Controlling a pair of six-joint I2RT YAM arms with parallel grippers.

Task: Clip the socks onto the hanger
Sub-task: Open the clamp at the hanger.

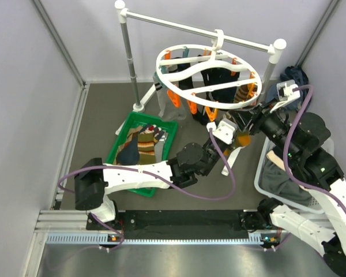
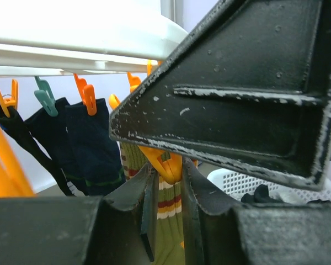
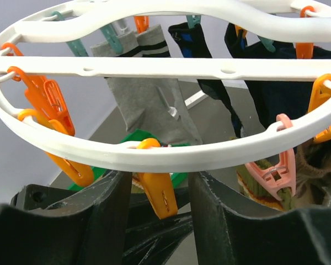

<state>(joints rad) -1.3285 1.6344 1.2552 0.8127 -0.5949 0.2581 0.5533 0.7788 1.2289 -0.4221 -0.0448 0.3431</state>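
Observation:
The white ring hanger (image 1: 161,63) hangs from the rail, with navy socks (image 1: 219,81) and a grey sock (image 3: 143,105) clipped on. My left gripper (image 1: 233,137) reaches up under the ring's near side. In the left wrist view it (image 2: 168,165) is shut on the lower end of an orange clip, with an olive striped sock (image 2: 174,210) behind. My right gripper (image 1: 249,122) is right beside it. In the right wrist view it (image 3: 161,176) is open, with its fingers on either side of an orange clip (image 3: 157,201) under the ring (image 3: 182,66).
A green basket (image 1: 118,135) with several loose socks sits at the left. A white lattice basket (image 1: 259,173) with dark cloth sits at the right. The rail stand's post (image 1: 127,52) stands at the back. A dark bundle (image 1: 297,75) lies at the far right.

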